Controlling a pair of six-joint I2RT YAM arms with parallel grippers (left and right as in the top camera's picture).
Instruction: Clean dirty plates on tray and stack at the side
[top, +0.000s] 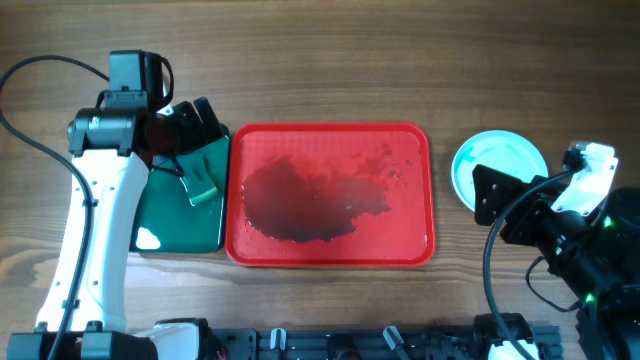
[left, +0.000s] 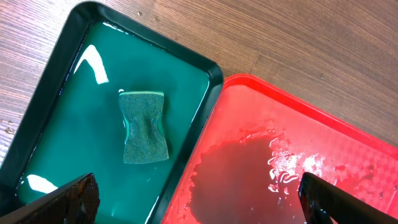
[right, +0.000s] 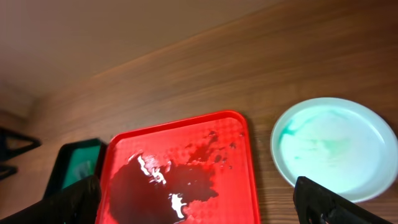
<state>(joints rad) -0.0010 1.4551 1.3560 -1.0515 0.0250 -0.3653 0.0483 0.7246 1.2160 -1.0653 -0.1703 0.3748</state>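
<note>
The red tray (top: 330, 135) lies mid-table with a dark puddle of liquid and no plates on it; it also shows in the left wrist view (left: 348, 143) and the right wrist view (right: 180, 143). A pale-aqua plate (top: 497, 160) with teal smears sits on the table right of the tray, seen in the right wrist view (right: 333, 146); whether more plates lie under it I cannot tell. My left gripper (left: 199, 202) is open and empty above the border of the green tray and the red tray. My right gripper (right: 199, 202) is open and empty, near the plate.
A dark green tray (top: 180, 215) holding teal water lies left of the red tray, also in the left wrist view (left: 68, 143). A green sponge (left: 144, 126) lies in it. Bare wooden table (top: 330, 60) surrounds the trays.
</note>
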